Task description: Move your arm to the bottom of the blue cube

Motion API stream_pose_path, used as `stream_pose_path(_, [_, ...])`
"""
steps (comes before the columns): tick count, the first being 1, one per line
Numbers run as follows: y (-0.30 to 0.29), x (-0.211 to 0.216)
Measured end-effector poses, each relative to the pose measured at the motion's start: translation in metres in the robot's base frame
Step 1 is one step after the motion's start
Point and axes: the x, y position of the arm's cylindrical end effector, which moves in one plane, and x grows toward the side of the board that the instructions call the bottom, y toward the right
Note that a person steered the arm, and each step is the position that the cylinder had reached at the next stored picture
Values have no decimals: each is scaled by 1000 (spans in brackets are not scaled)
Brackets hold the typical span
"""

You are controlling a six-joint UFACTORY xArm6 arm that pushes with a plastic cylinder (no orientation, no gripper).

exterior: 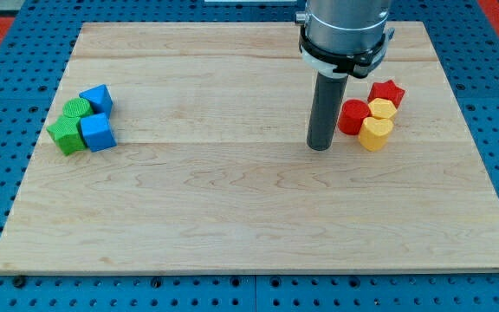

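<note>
A blue cube (98, 133) sits at the view's left, in a cluster with a second blue block (97, 98), a green cylinder (77, 109) and a green block (65, 136). The dark rod hangs from the arm at the view's top right of centre. My tip (320, 147) rests on the board far to the right of the blue cube, just left of the red and yellow cluster. It touches no block.
At the view's right lies a cluster: a red cylinder (351, 116), a red star (387, 92), a yellow block (382, 108) and a yellow heart (375, 133). The wooden board (232, 208) is framed by blue pegboard.
</note>
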Motion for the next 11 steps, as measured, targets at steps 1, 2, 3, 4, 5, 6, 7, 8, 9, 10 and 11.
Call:
stream_pose_path(1, [0, 0])
stream_pose_path(2, [0, 0])
stream_pose_path(3, [-2, -8])
stream_pose_path(4, [-41, 5])
stream_pose_path(5, [-79, 12])
stream_pose_path(6, [-83, 9])
stream_pose_path(7, [-83, 11])
stream_pose_path(8, [-83, 11])
stream_pose_path(9, [-83, 6])
stream_pose_path(10, [-86, 25])
stream_pose_path(11, [-149, 64])
